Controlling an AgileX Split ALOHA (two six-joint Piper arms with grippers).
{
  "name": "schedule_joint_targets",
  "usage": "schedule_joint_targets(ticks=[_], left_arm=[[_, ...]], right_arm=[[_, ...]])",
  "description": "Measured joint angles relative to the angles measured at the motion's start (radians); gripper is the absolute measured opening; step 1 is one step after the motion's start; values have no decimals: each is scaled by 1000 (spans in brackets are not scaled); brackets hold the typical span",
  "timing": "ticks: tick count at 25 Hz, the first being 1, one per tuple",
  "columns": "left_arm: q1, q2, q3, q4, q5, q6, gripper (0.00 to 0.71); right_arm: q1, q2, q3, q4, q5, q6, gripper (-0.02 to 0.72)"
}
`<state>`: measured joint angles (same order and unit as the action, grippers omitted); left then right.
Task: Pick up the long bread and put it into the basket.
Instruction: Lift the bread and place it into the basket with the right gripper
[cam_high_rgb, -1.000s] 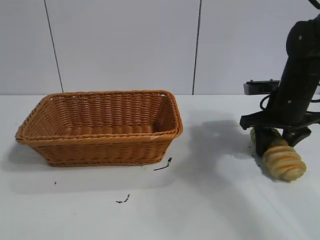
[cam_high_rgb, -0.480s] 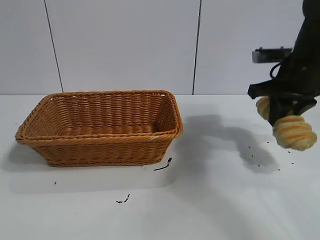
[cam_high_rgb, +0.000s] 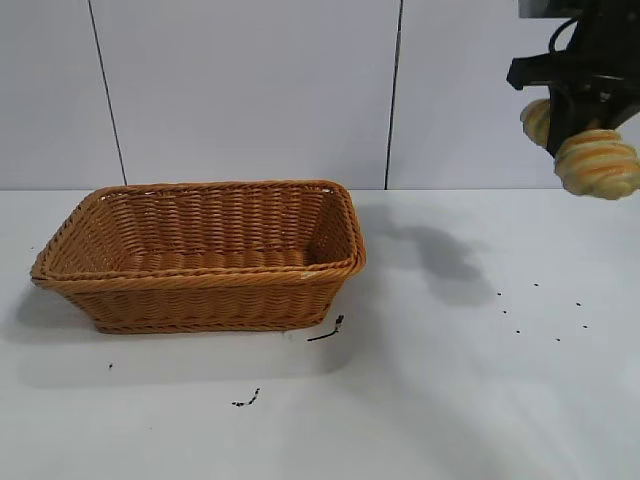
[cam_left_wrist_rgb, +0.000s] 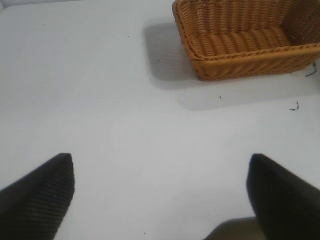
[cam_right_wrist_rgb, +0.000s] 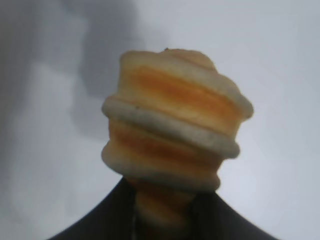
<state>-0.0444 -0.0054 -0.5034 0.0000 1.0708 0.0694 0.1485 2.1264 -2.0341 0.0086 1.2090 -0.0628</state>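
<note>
So the striped tan-and-orange ridged long bread (cam_high_rgb: 597, 163) was up in the air, well above the white table (cam_high_rgb: 450, 400) over its right side, clamped in my black right gripper (cam_high_rgb: 578, 125). From the right wrist cam the loaf (cam_right_wrist_rgb: 175, 135) stuck out past the dark fingers (cam_right_wrist_rgb: 100, 220), which were pinched around its middle. The big orange-brown woven wicker basket (cam_high_rgb: 200, 290) sat toward the table's left side, well apart from the loaf, nothing inside it that I could see. A few dark crumbs (cam_high_rgb: 540, 310) were scattered on the right part of the table. My left gripper (cam_left_wrist_rgb: 160, 200) hung over bare table near the basket (cam_left_wrist_rgb: 240, 45), fingers spread wide apart, holding nothing.
</note>
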Motion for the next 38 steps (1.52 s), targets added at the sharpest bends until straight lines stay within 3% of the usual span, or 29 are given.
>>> schedule_joint_targets(ticks=[5,9,18,25,28,36,37,38], left_arm=[[0,0,0,0,0,0,696],[0,0,0,0,0,0,696],[0,0,0,0,0,0,696],[0,0,0,0,0,0,696],[0,0,0,0,0,0,696],[0,0,0,0,0,0,696],[0,0,0,0,0,0,696],[0,0,0,0,0,0,696]], right_arm=[[152,65,-150,1,2,-77,133],[271,88,-196,1,-11,-197,133],[465,159,-197,5,-172,-647,133],[487,279,-197,120,-223,-909,132],[487,328,-197,139,-246,-948,132],[487,379,-197,140,-308,-959,134],[487,379,-197,141,-320,-961,148],[487,379,-197,145,-329,-961,237]])
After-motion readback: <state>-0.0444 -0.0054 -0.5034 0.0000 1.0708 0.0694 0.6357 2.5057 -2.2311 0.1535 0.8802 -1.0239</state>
